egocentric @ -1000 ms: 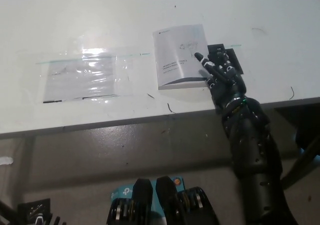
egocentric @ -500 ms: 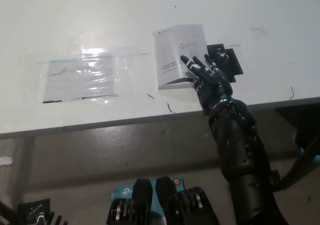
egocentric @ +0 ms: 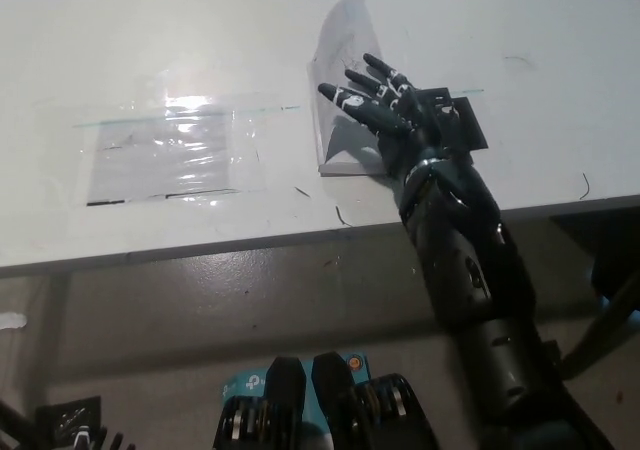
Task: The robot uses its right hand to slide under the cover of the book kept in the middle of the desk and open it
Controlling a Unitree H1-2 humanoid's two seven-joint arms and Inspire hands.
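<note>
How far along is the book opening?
Done: the right hand has got under the cover, which stands lifted off the book, up and away from the desk's near edge. In hand: spread fingers lie over the page, propping the cover. Left: the cover is only partway up, not laid flat on the desk. The left hand is only partly in view.

We saw the black right hand (egocentric: 375, 105) lying palm-down over the book (egocentric: 335, 155) on the white surface (egocentric: 200, 30), fingers spread and reaching under the cover (egocentric: 340, 30), which stood lifted and tilted. A black flat object (egocentric: 465, 120) lay just beside the book, and a clear plastic sheet (egocentric: 165, 155) lay well apart.
</note>
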